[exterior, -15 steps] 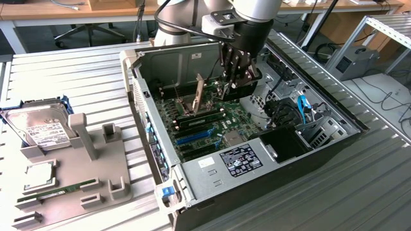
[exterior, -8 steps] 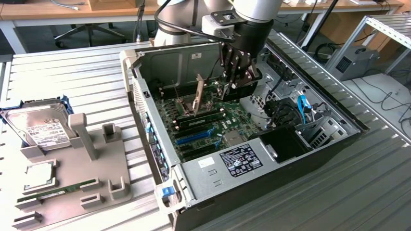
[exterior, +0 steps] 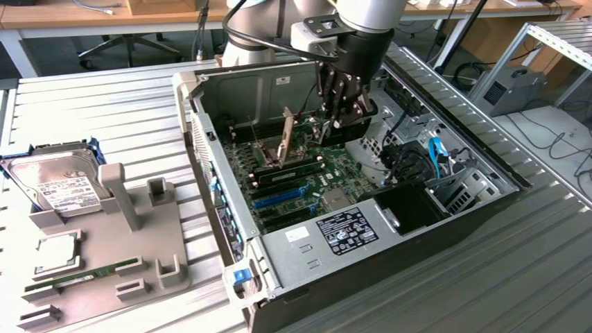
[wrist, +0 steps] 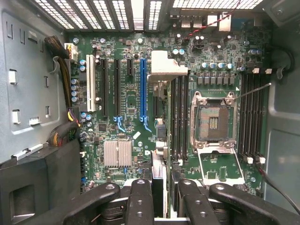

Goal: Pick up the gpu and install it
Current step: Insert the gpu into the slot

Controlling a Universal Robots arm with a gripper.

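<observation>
gpu: standing on edge between the jaws, over the motherboard.
Gripper: reaching down into the computer case.
Jaws: squeezing the gpu, holding it tight.

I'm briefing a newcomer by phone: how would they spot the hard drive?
Beside the open computer case, to the exterior view's left, lies a grey parts holder. The hard drive sits at its far end: a silver box with a white label, bigger than the square processor and thin green RAM stick nearer the camera.
</observation>
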